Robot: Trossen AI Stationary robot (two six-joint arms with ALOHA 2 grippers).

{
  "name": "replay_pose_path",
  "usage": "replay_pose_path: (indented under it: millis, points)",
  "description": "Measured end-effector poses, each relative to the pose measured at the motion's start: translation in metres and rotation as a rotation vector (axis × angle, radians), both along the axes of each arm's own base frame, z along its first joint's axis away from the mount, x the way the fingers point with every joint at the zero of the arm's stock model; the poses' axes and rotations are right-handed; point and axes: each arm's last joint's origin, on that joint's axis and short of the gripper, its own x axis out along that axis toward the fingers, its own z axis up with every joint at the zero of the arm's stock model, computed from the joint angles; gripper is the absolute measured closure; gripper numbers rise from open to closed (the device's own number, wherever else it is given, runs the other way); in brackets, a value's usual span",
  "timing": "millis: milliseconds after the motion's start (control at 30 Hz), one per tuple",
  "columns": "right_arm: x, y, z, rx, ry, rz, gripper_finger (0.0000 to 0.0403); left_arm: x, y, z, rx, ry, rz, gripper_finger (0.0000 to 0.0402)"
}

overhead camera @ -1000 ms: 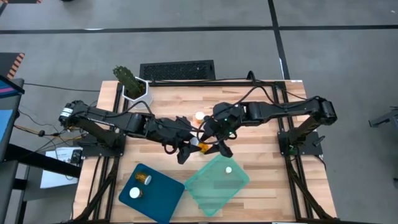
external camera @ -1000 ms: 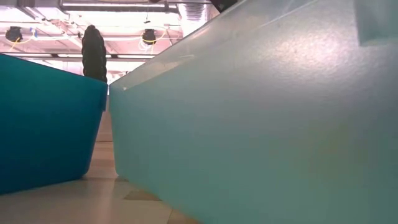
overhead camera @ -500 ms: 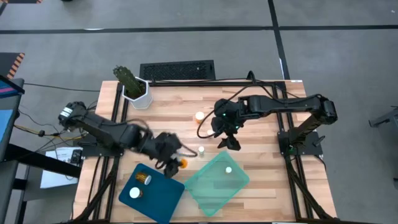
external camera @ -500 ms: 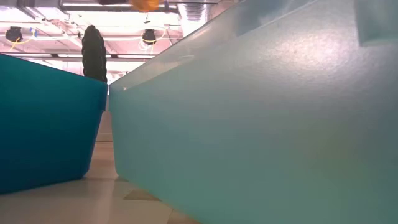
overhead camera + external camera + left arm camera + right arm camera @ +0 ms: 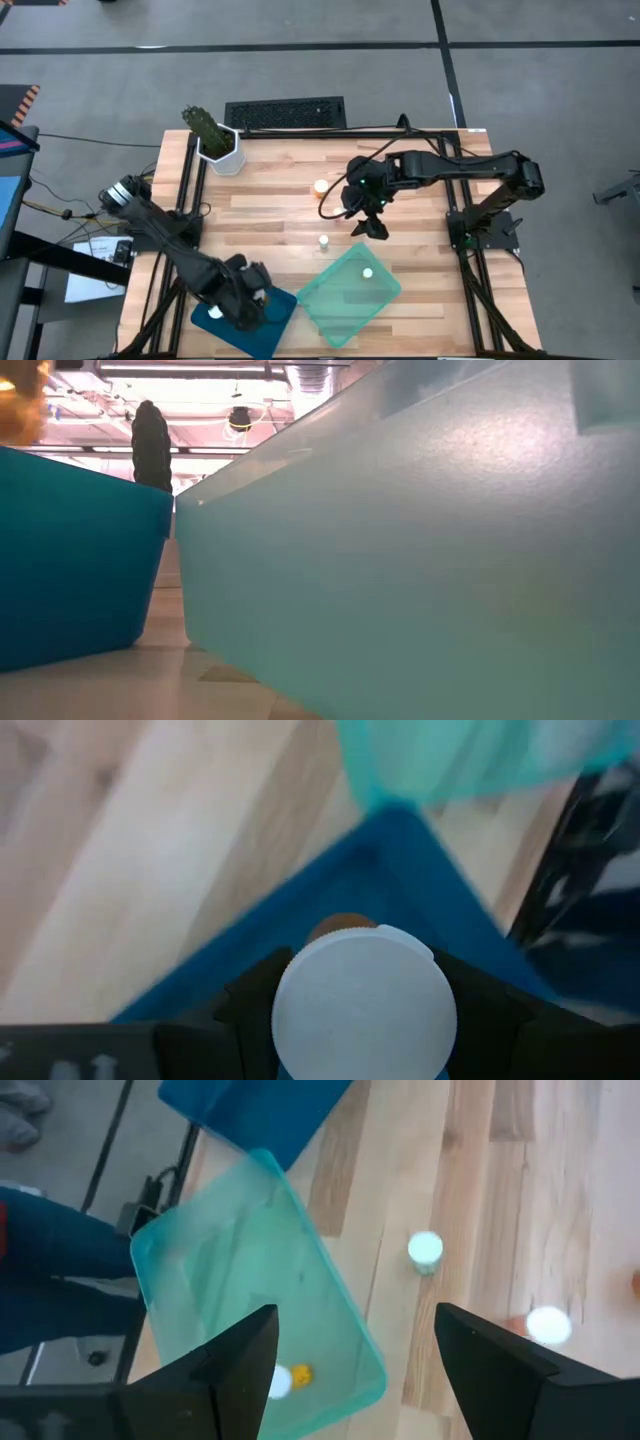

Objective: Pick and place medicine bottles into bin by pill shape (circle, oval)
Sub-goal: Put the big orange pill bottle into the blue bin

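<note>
Currently left pincer (image 5: 365, 1030) pinched a white-capped bottle (image 5: 365, 1005) above the blue bin (image 5: 420, 870); right pincer (image 5: 350, 1350) hung spread.

White-capped amber bottle (image 5: 365, 1010) held over blue bin (image 5: 275, 315); one bottle (image 5: 367, 272) in teal bin (image 5: 385, 292); three bottles (image 5: 324, 241) on table (image 5: 270, 210).
</note>
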Motion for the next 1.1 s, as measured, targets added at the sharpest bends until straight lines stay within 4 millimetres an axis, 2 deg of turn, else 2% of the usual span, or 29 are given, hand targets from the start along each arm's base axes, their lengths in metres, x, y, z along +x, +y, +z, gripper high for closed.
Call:
replay_pose_path:
  millis: [200, 367, 667, 900, 1100]
  points:
    - [-0.014, -0.004, 0.019, 0.001, -0.061, -0.023, 0.0121, 0.007, -0.021, -0.037, 0.011, 0.153, -0.074, 0.0205]
    - [-0.032, -0.009, 0.039, 0.004, -0.134, -0.059, 0.0121, 0.006, -0.032, -0.057, 0.060, 0.210, -0.090, 0.0205]
    - [-0.068, -0.012, 0.072, -0.003, -0.257, -0.108, 0.0121, -0.012, -0.031, -0.061, 0.228, 0.241, 0.005, 0.0205]
    - [-0.089, -0.010, 0.088, -0.039, -0.327, -0.142, 0.0121, -0.010, -0.034, -0.069, 0.186, 0.209, 0.001, 0.0205]
    - [-0.098, -0.010, 0.094, -0.054, -0.356, -0.158, 0.0121, -0.014, -0.029, -0.079, 0.207, 0.229, 0.009, 0.0205]
